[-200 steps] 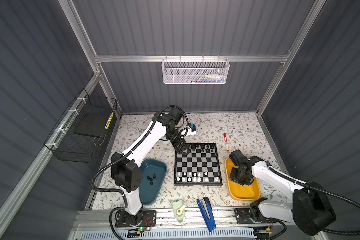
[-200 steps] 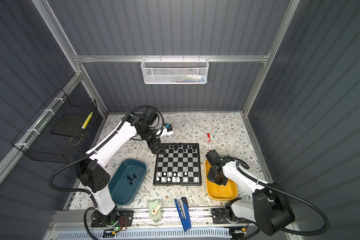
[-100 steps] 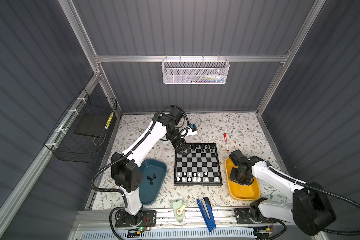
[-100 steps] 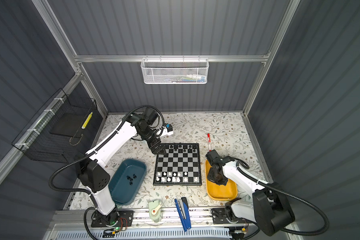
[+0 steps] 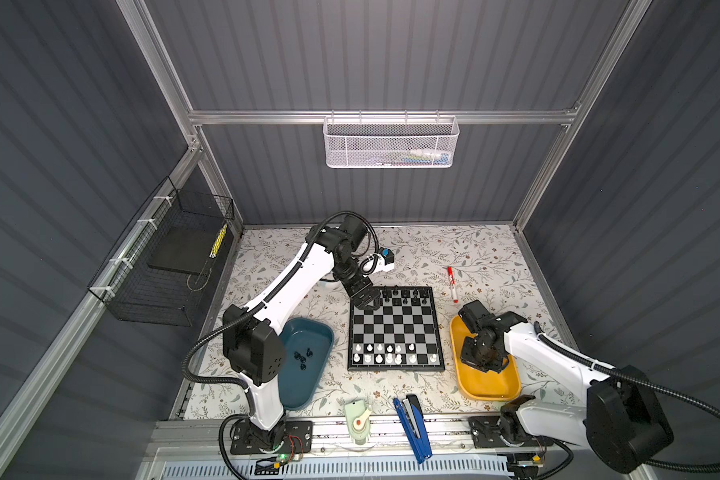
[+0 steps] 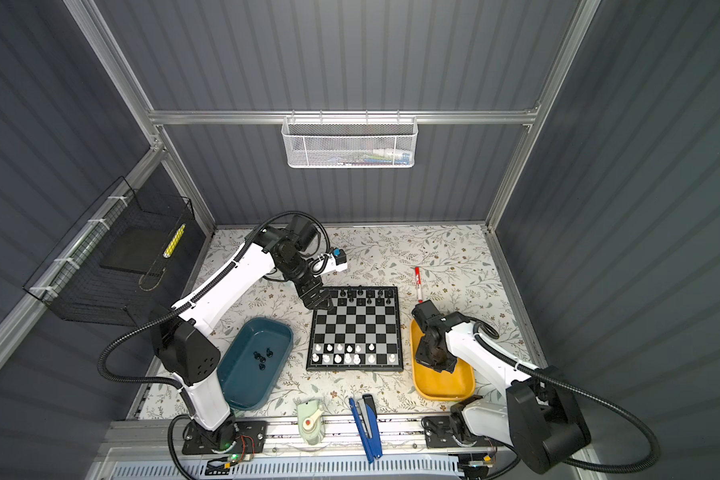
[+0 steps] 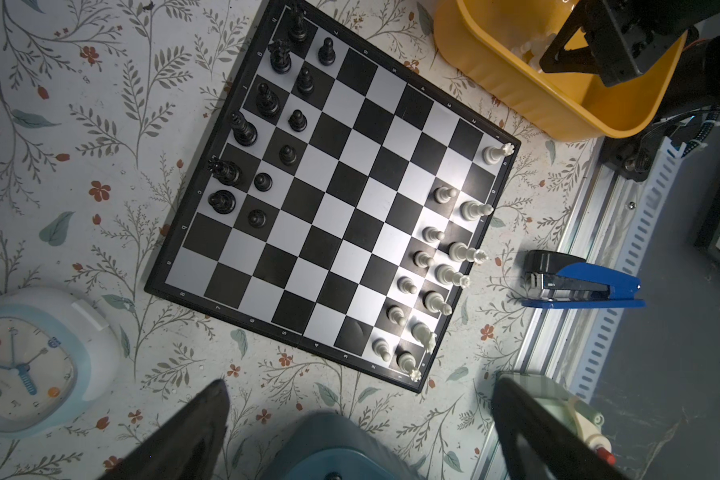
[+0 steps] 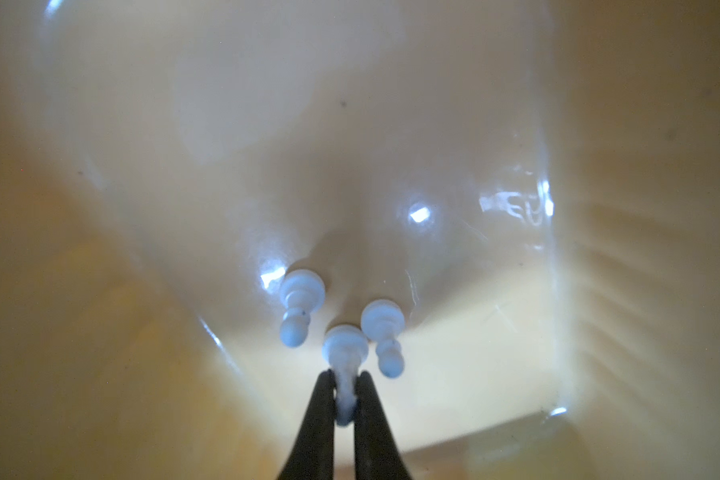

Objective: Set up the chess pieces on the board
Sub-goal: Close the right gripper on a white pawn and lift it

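Observation:
The board (image 5: 395,368) (image 6: 355,368) (image 7: 333,195) lies mid-table. Several black chess pieces (image 5: 406,296) (image 7: 267,99) stand on its far rows, several white ones (image 5: 385,353) (image 7: 445,274) on its near rows. My left gripper (image 5: 368,305) (image 7: 358,436) hangs open and empty above the board's far left corner. My right gripper (image 5: 481,359) (image 8: 346,376) is down in the yellow tray (image 5: 491,386) (image 7: 558,104), shut on a white pawn (image 8: 345,353). Two more white pawns (image 8: 300,307) lie beside it. Four black pieces (image 5: 302,359) lie in the teal tray (image 5: 308,321).
A red marker (image 5: 452,284) lies right of the board's far edge. A blue stapler (image 5: 412,424) (image 7: 578,284) and a pale green gadget (image 5: 358,419) sit at the front rail. A white clock (image 7: 30,361) stands under my left arm. A wire basket (image 5: 167,266) hangs on the left wall.
The right gripper has closed the last bit onto the white pawn. Neither arm has visibly moved in the top views.

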`<state>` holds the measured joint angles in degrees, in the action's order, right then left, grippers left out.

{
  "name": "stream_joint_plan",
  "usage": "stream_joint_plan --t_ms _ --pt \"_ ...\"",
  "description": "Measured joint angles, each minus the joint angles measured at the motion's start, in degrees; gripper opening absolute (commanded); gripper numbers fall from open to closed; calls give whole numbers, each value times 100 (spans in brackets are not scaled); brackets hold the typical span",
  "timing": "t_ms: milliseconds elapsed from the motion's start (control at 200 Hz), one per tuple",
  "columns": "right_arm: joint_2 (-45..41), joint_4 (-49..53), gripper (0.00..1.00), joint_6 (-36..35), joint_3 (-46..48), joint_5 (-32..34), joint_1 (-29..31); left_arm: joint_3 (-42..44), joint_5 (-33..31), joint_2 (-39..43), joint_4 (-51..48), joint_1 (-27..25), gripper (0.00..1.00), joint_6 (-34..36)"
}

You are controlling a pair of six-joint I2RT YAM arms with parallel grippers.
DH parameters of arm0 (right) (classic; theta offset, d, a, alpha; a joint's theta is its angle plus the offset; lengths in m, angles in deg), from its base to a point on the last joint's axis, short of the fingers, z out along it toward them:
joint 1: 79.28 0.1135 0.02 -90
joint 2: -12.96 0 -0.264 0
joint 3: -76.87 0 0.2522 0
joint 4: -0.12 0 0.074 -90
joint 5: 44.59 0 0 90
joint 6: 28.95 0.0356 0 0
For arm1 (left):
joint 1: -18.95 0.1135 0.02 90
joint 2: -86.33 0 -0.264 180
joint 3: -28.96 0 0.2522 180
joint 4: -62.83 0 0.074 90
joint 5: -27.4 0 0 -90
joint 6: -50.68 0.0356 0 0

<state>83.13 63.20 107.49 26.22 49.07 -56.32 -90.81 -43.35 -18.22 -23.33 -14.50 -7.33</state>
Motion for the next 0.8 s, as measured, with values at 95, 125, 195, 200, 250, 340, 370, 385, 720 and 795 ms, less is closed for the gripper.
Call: stream_joint_plan --t_ms 95,125,195,200,250,340,370,385,720,795 --pt "-48 26 8 0 -22 -31 0 0 -59 0 0 -2 99 2" --pt "-61 26 8 2 -31 -37 0 0 -87 0 -2 -2 99 2" --pt "-101 35 8 2 -33 -50 4 0 -131 0 0 0 99 4" --pt "-103 35 8 2 -33 -50 4 0 -131 0 -2 0 99 2" --pt "-133 48 8 4 -35 -55 9 0 -155 0 0 -2 99 4" --pt "-160 87 8 7 -61 -68 31 0 -177 -2 -2 -2 100 4" --pt "-164 96 8 7 -66 -70 39 0 -177 -4 -2 -2 99 4" --pt "-168 101 8 7 -66 -70 44 0 -179 -7 -2 -2 100 4" --pt "-334 225 8 116 -76 -70 188 0 -225 -11 -2 -68 100 39" --pt "-393 267 9 155 -83 -70 232 0 -236 -11 -2 -74 100 44"
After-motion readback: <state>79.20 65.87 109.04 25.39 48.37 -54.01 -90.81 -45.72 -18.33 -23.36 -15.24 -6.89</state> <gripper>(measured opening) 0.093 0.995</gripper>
